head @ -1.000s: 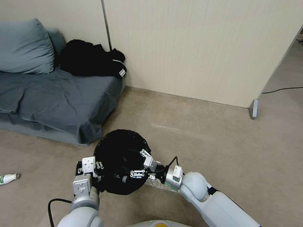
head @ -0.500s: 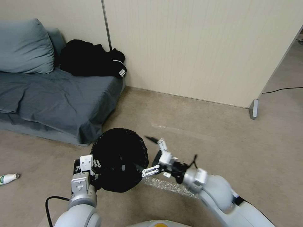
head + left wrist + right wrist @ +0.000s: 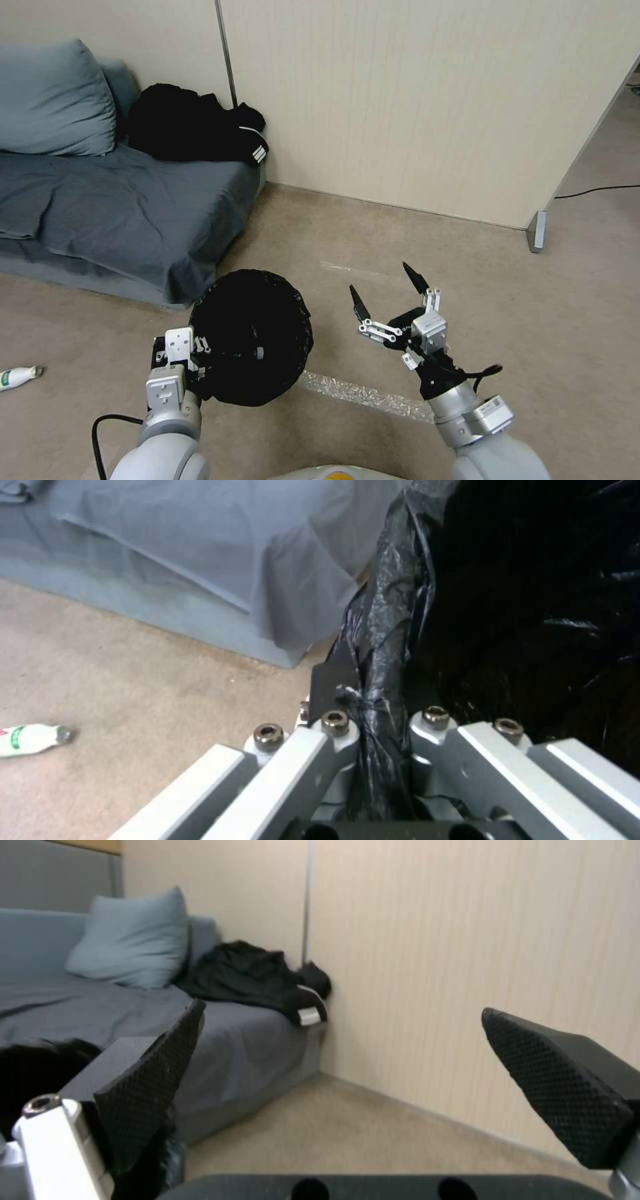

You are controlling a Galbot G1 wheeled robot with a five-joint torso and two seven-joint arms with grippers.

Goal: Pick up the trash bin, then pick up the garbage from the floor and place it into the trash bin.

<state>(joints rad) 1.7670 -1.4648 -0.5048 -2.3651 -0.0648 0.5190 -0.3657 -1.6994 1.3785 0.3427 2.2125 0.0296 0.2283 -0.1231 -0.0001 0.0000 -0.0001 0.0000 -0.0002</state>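
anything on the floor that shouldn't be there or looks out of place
Yes: a small green-labelled bottle lies on its side on the carpet before the sofa, left of the trash bin the left gripper holds.

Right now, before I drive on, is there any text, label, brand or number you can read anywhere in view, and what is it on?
None can be read.
Small white plastic bottle on the beige carpet floor: a green label with a red mark, print too small and blurred.
Black garment on the grey sofa: white stripes, no letters.
Black-bagged round trash bin, clamped at its rim by the left tool: no print.
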